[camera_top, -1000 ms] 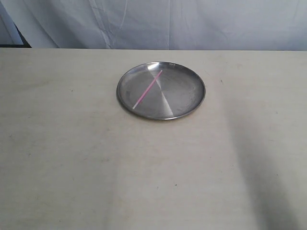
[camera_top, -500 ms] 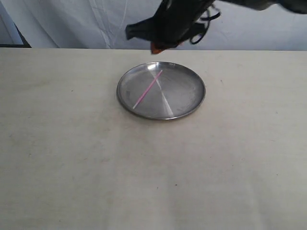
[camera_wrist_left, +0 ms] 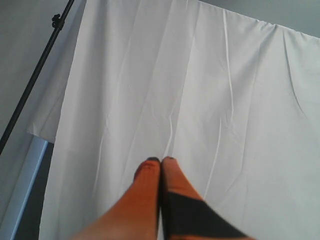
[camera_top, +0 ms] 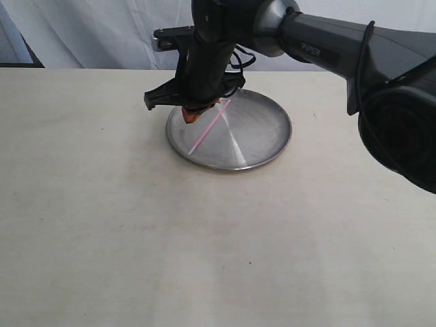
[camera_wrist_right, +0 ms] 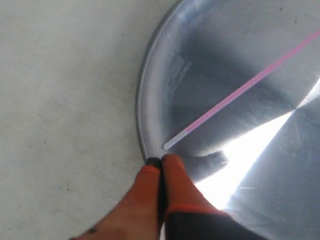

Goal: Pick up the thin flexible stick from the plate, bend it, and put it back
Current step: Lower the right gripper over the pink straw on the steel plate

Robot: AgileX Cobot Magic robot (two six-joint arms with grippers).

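The thin pink stick (camera_top: 208, 132) (camera_wrist_right: 240, 90) lies slanted across the left half of the round steel plate (camera_top: 266, 136) (camera_wrist_right: 150, 105), its paler end nearest the plate's front-left rim. My right gripper (camera_top: 191, 117) (camera_wrist_right: 161, 160) hovers just above the plate's left side, orange fingers pressed together and empty, its tips close to the rim and near the stick's paler end. My left gripper (camera_wrist_left: 160, 160) is shut and empty, pointing at a white cloth; it does not show in the exterior view.
The plate sits toward the back middle of a pale wooden table (camera_top: 136, 231). A white cloth backdrop (camera_top: 102, 34) hangs behind the table. The right arm (camera_top: 340, 48) reaches in from the right over the plate's far edge.
The right arm came in from the upper right and dropped its shut gripper down over the plate's left side. The stick and plate have not moved.
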